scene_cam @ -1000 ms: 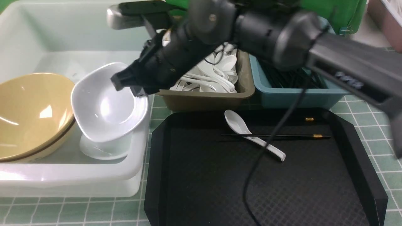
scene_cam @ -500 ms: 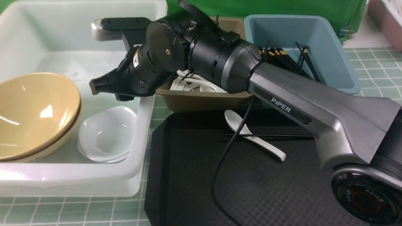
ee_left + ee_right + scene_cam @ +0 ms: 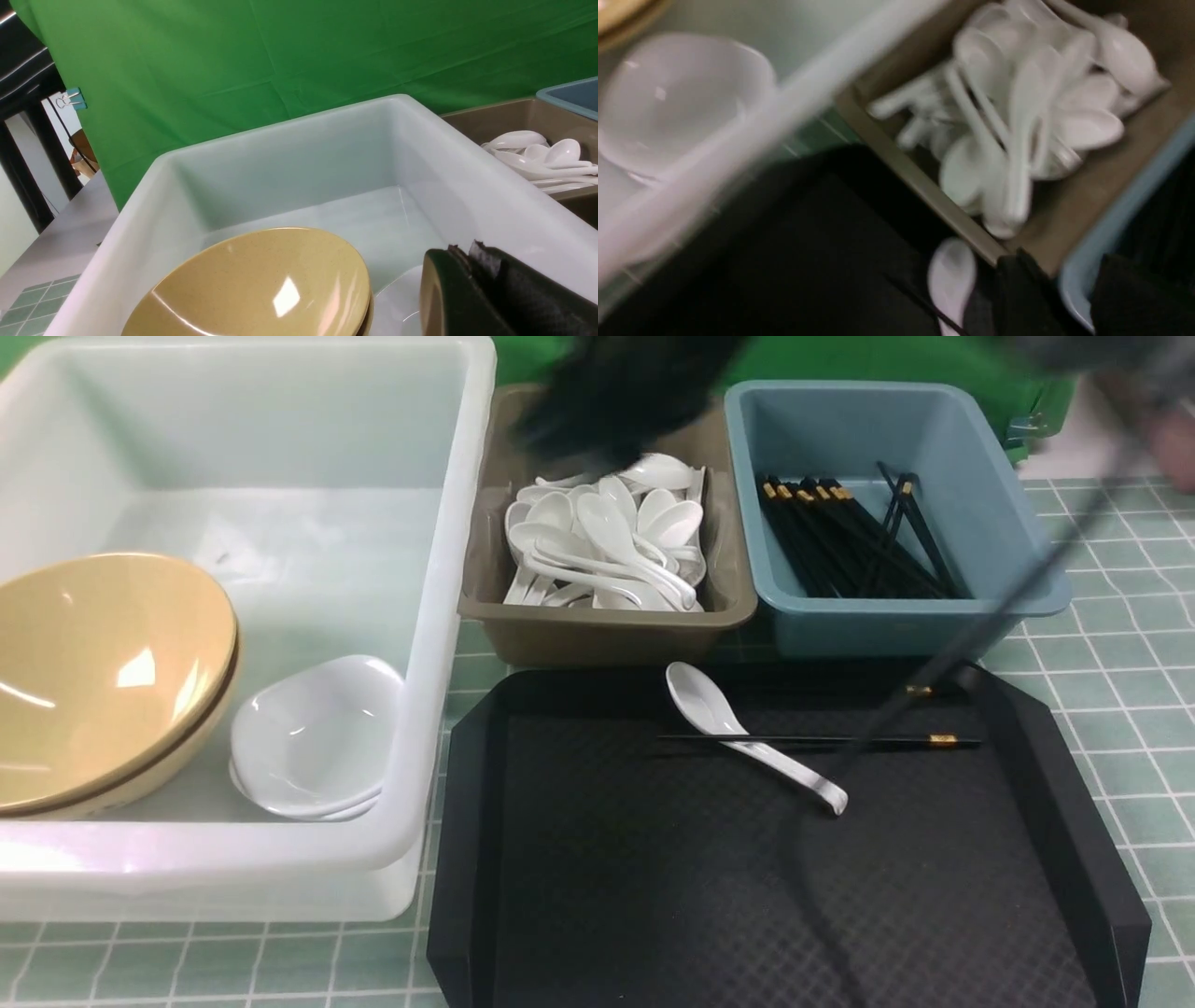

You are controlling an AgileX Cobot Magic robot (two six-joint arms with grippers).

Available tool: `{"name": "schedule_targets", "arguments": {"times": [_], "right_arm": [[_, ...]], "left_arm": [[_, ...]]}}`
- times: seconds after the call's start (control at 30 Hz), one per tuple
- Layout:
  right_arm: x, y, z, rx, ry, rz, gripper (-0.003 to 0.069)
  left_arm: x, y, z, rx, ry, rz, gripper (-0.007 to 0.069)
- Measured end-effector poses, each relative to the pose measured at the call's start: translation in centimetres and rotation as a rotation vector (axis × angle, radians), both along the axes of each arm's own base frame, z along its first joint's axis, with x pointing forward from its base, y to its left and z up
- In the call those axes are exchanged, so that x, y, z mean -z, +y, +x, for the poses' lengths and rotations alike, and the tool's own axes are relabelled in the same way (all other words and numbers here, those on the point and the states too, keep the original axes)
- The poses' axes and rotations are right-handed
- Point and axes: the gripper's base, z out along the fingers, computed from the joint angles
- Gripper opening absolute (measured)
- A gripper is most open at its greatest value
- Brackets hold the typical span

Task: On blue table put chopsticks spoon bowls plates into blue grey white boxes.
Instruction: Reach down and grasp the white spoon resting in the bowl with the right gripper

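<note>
Green-tiled tabletop (image 3: 1102,691): white box (image 3: 439,616) holds bowls (image 3: 103,672) and plates (image 3: 313,737); beside it, grey box (image 3: 607,635) holds spoons (image 3: 607,546), blue box (image 3: 896,625) chopsticks (image 3: 840,537). Loose spoon (image 3: 719,714), loose chopstick (image 3: 794,740) lie on black tray (image 3: 653,877). Left claw (image 3: 465,254) closed, right claw (image 3: 1064,275) parted, both empty.

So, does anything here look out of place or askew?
Yes. One white spoon and a black chopstick lie on the black tray, not sorted yet, with the chopstick crossing the spoon's handle. The yellow bowl sits tilted.
</note>
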Motion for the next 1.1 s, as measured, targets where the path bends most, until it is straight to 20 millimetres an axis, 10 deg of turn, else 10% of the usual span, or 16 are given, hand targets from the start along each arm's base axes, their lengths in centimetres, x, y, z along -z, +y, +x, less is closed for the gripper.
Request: {"name": "schedule_targets", "arguments": {"times": [0.13,0.37,0.6,1.1], "right_arm": [[5.8,-5.8,-0.1,0.033,0.198,-0.163,0.0266],[17.4,-8.3,-1.7,-0.063,0.366,-0.251,0.0266],[18.1,-7.4,-0.6,-0.036,0.204,-0.111,0.0266],[23.1,-6.6,-0.3,0.035,0.407,-0.093,0.0235]], "left_arm": [[0.0,0.0,0.0,0.0,0.0,0.003,0.0003],[0.0,0.0,0.0,-0.003,-0.001,0.01,0.0003],[0.6,0.1,0.3,-0.006,0.0,0.01,0.0003],[0.6,0.1,0.3,-0.008,-0.014,0.009,0.0003]]}}
